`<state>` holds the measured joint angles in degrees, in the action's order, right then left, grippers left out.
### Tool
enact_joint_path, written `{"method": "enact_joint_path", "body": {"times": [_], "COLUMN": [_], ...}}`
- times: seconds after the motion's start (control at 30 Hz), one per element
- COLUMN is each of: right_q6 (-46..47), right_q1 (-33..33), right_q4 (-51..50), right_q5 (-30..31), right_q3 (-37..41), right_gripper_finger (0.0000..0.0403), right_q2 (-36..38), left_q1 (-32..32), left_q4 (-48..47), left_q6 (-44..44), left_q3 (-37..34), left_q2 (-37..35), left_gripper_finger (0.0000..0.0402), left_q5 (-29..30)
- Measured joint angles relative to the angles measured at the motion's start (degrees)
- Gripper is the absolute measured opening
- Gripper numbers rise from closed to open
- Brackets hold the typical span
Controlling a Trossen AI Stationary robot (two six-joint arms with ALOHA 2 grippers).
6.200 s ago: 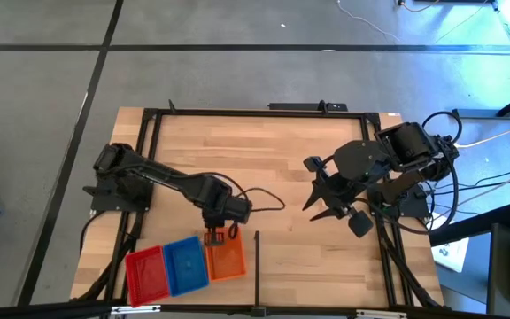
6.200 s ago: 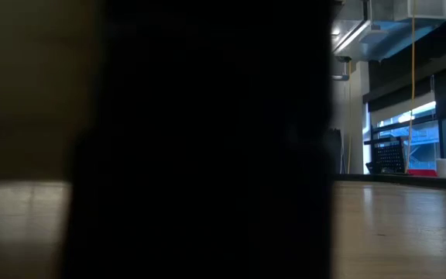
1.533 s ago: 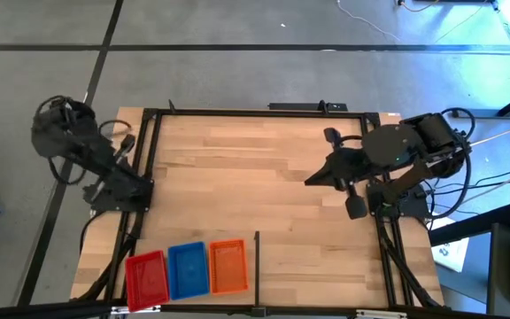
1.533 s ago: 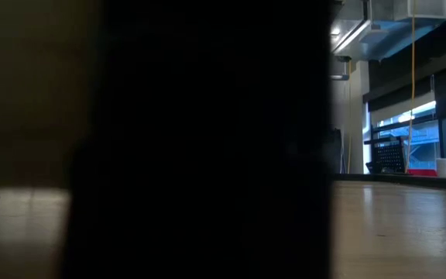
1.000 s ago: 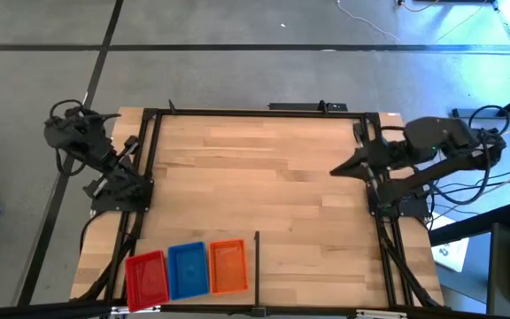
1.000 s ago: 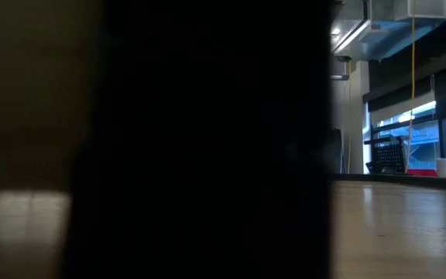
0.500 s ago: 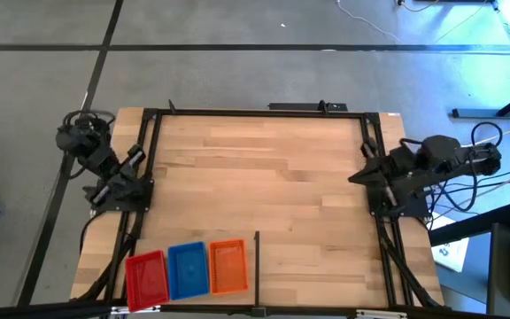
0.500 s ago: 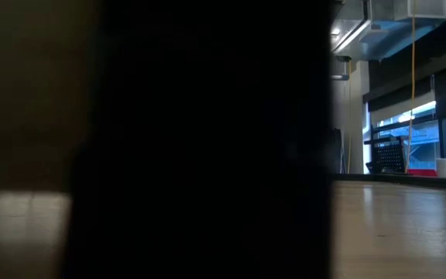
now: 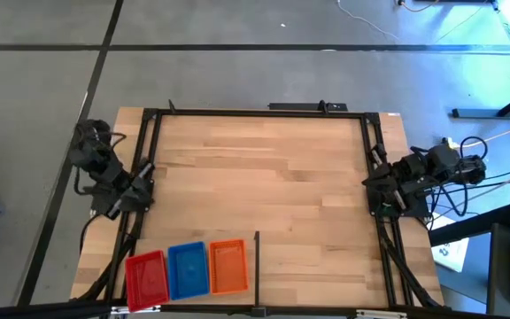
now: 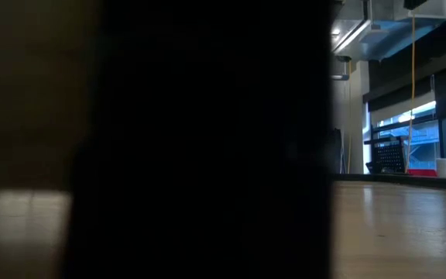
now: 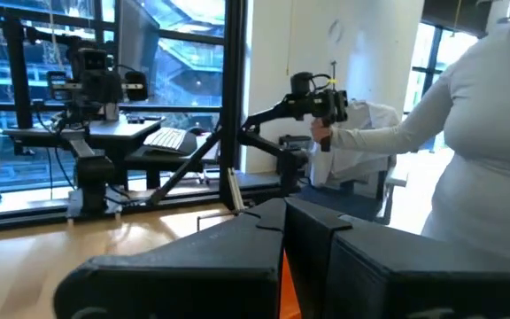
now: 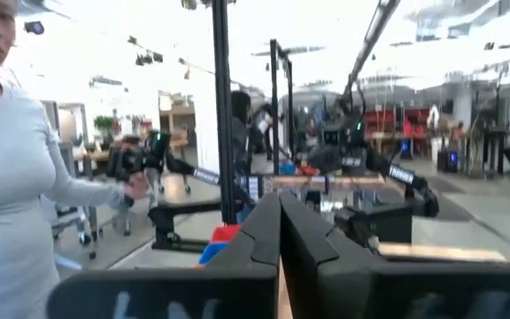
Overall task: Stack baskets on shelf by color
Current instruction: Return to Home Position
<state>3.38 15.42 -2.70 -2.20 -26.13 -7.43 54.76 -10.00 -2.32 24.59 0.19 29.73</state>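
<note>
**Desk (image 9: 255, 177), high view.** The divider bar (image 9: 257, 266) on the pale shelf (image 9: 326, 266) serves as the reference.

- The orange baskets (image 9: 228, 265) lie on the shelf just beside the bar, on the side of the left arm (image 9: 104, 177).
- The blue baskets (image 9: 187, 269) touch the orange ones on the side away from the bar.
- The red baskets (image 9: 147, 276) touch the blue ones and lie farthest from the bar.
- Each colour shows as one rectangle from above, so the number in each stack cannot be told.
- Any marking on the baskets is too small to read.

**Arms.** The left arm is folded at the desk's edge, well apart from the bar and beyond the baskets. The right arm (image 9: 410, 182) is folded at the opposite edge, also well apart from the bar.

**Grippers.** In its wrist view, the left gripper (image 11: 283, 208) has its two dark fingers drawn together with only a thin sliver between them, and it holds nothing. The right gripper (image 12: 279, 199) is likewise closed and empty.

**Low view.** A dark mass (image 10: 207, 139) close to the lens blocks most of the picture, so the baskets cannot be seen there.

**Room.** A person (image 11: 494, 133) in a pale long-sleeved top stands beyond the desk with one hand on a separate dark arm rig. The writing "TROSSEN" on that rig is legible.
</note>
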Motion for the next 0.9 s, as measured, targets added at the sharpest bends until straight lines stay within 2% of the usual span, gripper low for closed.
{"method": "enact_joint_path", "body": {"times": [0.23, 0.4, 0.6, 0.73, 0.9], "right_q6": [2.7, 4.1, 3.6, 4.1, 3.8], "right_q1": [0.0, 0.0, 0.0, 0.0, 0.0], "right_q4": [3.4, 4.8, 13.5, 16.5, 18.8], "right_q5": [0.1, 0.2, -0.3, -0.7, -0.5], "right_q3": [8.2, 11.2, 17.5, 21.9, 25.7], "right_gripper_finger": [0.0, 0.0, 0.0, 0.0, 0.0], "right_q2": [7.5, 7.4, 7.3, 7.3, 7.1], "left_q1": [0.0, 0.0, -1.1, -3.1, -5.7], "left_q4": [10.7, 11.1, 11.8, 17.0, 22.0], "left_q6": [-4.2, -4.6, -6.5, -7.7, -5.6], "left_q3": [-7.6, -9.1, -12.2, -16.0, -21.4], "left_q2": [0.0, 0.0, 0.0, 0.0, 0.0], "left_gripper_finger": [0.0, 0.0, 0.0, 0.0, 0.0], "left_q5": [-1.1, -1.3, -1.4, -1.5, -4.7]}}
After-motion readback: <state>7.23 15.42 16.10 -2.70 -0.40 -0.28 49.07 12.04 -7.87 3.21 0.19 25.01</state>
